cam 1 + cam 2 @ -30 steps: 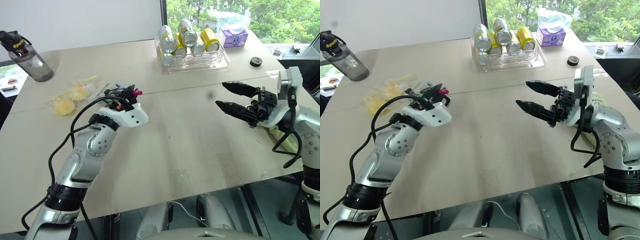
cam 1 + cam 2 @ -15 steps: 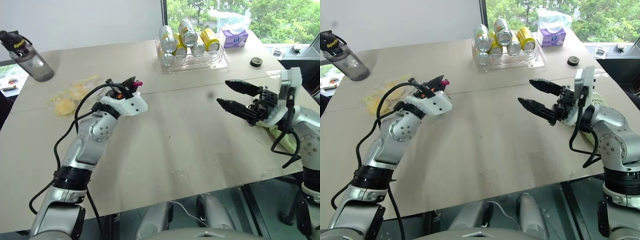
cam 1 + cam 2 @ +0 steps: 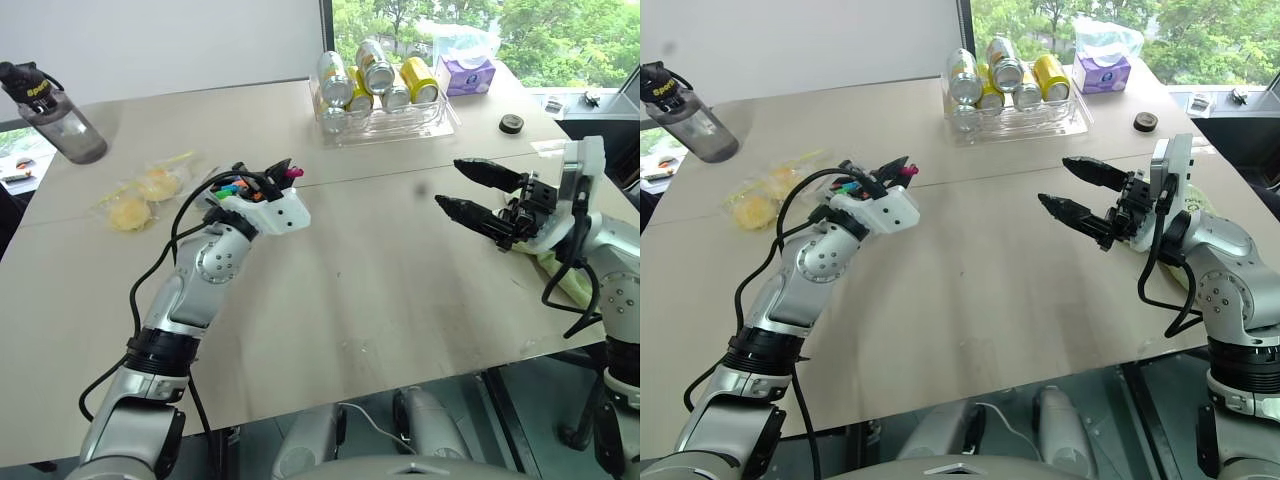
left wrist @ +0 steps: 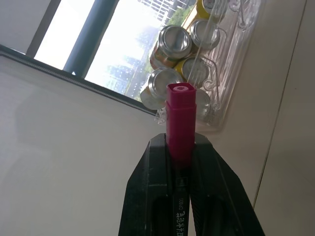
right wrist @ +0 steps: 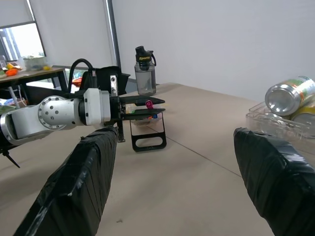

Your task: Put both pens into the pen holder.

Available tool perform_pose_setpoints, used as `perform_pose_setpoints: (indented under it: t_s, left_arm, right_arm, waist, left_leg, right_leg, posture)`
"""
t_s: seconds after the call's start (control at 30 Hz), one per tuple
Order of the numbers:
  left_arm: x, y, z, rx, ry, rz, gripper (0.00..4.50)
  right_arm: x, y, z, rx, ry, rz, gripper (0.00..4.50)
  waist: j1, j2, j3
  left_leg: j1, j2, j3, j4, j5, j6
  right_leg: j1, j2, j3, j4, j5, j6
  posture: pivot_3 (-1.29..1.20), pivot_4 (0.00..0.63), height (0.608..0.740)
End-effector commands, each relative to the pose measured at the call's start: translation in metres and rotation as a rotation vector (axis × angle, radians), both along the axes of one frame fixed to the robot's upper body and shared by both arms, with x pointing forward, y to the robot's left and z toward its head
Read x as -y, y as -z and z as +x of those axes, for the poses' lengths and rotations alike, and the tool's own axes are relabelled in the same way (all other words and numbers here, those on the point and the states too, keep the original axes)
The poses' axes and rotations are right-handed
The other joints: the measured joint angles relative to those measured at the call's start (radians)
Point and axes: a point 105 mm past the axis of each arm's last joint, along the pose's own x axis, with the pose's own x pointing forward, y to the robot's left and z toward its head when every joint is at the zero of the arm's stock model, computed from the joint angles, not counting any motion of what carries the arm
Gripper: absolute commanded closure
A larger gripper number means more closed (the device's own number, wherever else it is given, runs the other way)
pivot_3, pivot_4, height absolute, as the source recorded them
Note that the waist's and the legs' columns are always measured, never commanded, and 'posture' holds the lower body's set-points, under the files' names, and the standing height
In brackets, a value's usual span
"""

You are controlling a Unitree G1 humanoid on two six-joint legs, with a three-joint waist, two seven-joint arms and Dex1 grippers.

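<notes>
Pink pen (image 4: 180,123) in left gripper (image 4: 181,150), carried farther right, forward

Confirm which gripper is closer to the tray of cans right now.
Left. The left gripper, shut on the pink-capped pen, sits just short of the tray of cans; the right gripper hangs open, farther off to the tray's right.

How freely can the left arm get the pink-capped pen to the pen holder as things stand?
Probably yes. The left gripper is shut on the pink-capped pen and hangs close by the pen holder, with nothing visible between them. The markers already in the holder may leave little room.
</notes>
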Motion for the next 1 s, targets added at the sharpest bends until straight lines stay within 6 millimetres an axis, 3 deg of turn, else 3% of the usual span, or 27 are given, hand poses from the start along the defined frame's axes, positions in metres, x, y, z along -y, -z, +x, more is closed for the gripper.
perform_pose_setpoints:
  t_s: [0.03,0.57,0.6,0.63,0.83,1.0]
  left_arm:
    - [-0.006,-0.008,-0.001,0.026,-0.017,-0.007,4.5]
    - [-0.034,-0.007,0.006,-0.005,-0.12,-0.034,4.5]
    - [-0.035,-0.007,0.006,-0.016,-0.117,-0.051,3.53]
    - [-0.035,-0.006,0.007,-0.026,-0.115,-0.067,3.21]
    - [-0.035,-0.009,0.009,-0.016,-0.128,-0.06,0.26]
    - [-0.04,-0.011,0.01,-0.009,-0.145,-0.064,0.1]
  right_arm:
    - [0.0,-0.014,-0.007,0.071,-0.008,0.002,0.55]
    - [-0.003,-0.012,-0.008,0.058,-0.036,0.013,0.55]
    - [-0.003,-0.012,-0.008,0.055,-0.04,0.015,0.45]
    - [-0.003,-0.012,-0.008,0.053,-0.045,0.016,0.45]
    - [-0.005,-0.011,-0.009,0.048,-0.056,0.021,0.45]
    - [-0.006,-0.011,-0.008,0.044,-0.06,0.024,0.45]
  waist:
    - [0.001,0.0,0.0]
    - [0.002,0.0,0.0]
    - [0.002,0.0,0.0]
    - [0.002,0.0,0.0]
    - [0.002,0.0,0.0]
    - [0.001,0.0,0.0]
  left_leg:
    - [0.0,0.0,0.0,0.0,0.0,0.0]
    - [0.0,0.0,0.0,0.001,0.0,0.0]
    - [0.0,0.0,0.0,0.001,0.0,0.0]
    - [0.0,0.0,0.0,0.001,0.0,0.0]
    - [0.0,0.0,0.0,0.001,0.0,0.0]
    - [0.0,0.0,0.0,0.001,0.0,0.0]
  right_leg:
    - [0.0,0.0,0.0,0.0,0.0,0.0]
    - [0.0,0.0,0.0,0.0,0.0,0.0]
    - [0.0,0.0,0.0,0.0,0.0,0.0]
    - [0.0,0.0,0.0,0.0,0.0,0.0]
    - [0.0,0.0,0.0,0.001,0.0,0.0]
    - [0.0,0.0,0.0,0.001,0.0,0.0]
  posture:
    - [0.0,0.15,0.739]
    - [0.0,0.15,0.739]
    - [0.0,0.15,0.739]
    - [0.0,0.15,0.739]
    - [0.0,0.15,0.739]
    - [0.0,0.15,0.739]
